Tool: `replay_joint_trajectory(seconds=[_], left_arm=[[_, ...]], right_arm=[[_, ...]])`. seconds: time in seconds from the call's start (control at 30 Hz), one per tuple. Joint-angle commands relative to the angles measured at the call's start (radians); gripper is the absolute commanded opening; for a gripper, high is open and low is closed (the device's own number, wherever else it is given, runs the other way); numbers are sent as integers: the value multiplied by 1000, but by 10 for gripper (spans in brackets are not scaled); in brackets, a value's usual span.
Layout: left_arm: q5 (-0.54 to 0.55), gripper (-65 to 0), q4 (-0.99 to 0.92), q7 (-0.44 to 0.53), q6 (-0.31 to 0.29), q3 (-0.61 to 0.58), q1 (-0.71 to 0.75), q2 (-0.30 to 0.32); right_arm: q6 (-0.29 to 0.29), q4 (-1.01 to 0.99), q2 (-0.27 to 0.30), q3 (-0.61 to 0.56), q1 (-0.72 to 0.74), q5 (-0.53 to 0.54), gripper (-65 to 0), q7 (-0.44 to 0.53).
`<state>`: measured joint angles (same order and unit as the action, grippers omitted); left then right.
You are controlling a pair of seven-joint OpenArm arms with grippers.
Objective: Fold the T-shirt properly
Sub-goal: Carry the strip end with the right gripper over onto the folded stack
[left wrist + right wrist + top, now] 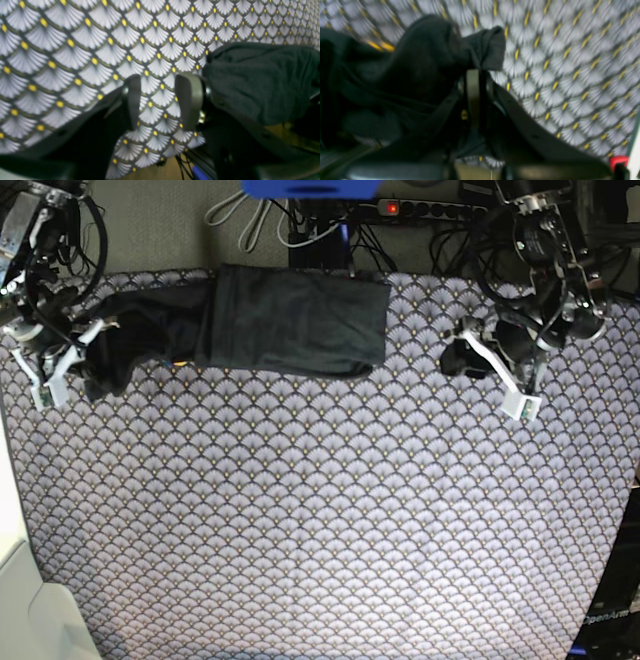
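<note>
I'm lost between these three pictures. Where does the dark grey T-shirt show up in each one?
Left wrist view: the T-shirt bulges at the right, beside the open left gripper.
Right wrist view: it fills the left and centre, an edge pinched in the shut right gripper.
Base view: it lies along the top, left of centre.
Shared landmark: the scallop-patterned cloth under everything.
</note>
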<state>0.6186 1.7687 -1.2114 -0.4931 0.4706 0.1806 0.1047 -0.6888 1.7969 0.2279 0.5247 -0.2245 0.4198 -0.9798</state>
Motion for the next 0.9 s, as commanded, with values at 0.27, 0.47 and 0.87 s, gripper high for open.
replay_joint_trajectory(seconds=[0.27,0.47,0.87], left_arm=[[22,-394,18,-64,-3,185,12,39],[22,-394,18,-78,-3,261,7,86],[22,-394,7,-74,-5,331,1,131]], right_arm=[[-9,198,-126,41,-5,23,-650,5],[-9,198,-184,36,18,21,-650,12],[-9,202,-327,42,-8,21,-650,140]])
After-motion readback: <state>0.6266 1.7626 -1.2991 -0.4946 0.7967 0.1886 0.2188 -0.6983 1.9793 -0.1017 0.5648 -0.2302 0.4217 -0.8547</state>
